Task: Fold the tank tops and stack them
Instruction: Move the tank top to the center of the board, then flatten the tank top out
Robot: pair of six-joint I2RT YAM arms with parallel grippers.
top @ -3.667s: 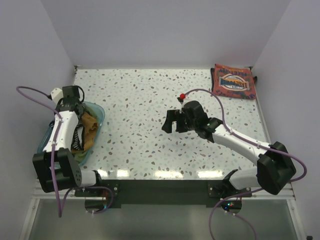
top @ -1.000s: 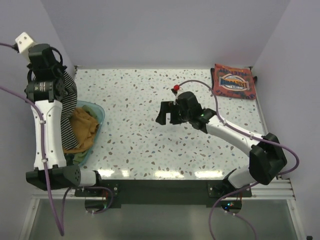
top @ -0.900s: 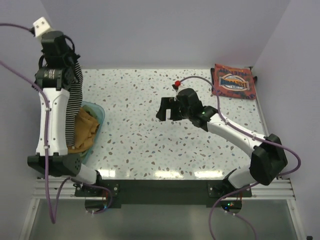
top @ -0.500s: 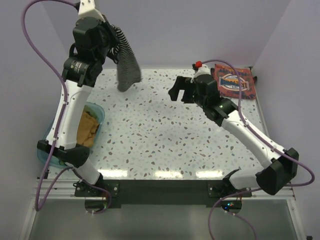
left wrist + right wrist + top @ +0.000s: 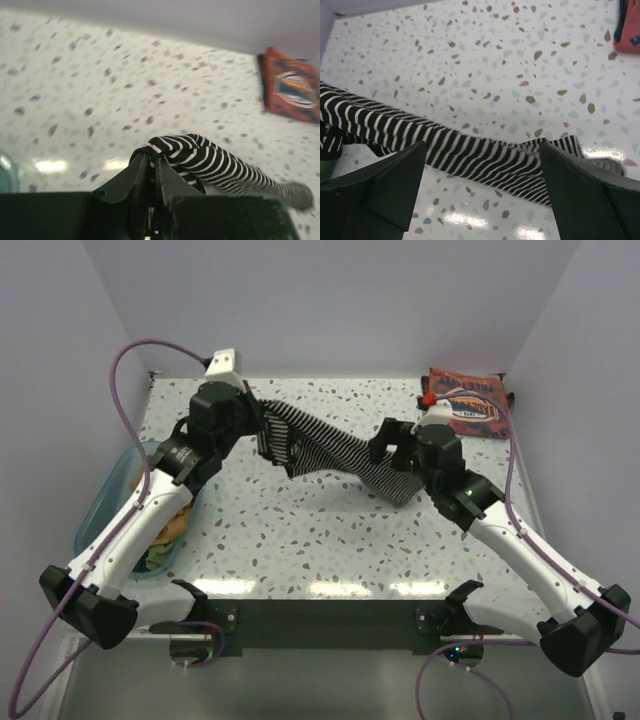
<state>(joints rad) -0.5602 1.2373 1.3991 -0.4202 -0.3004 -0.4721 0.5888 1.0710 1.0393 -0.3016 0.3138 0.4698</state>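
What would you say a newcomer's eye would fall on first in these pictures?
First, the black-and-white striped top strung across the middle of the table, one end pinched in the left gripper, the other under the wide-open right gripper. Next, the red top lying folded at the far right corner, and the teal bin of orange clothes at the left edge.

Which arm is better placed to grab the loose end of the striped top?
The right arm: its open jaws hang right over the striped top's loose end, while the left arm's jaws are busy pinching the other end.
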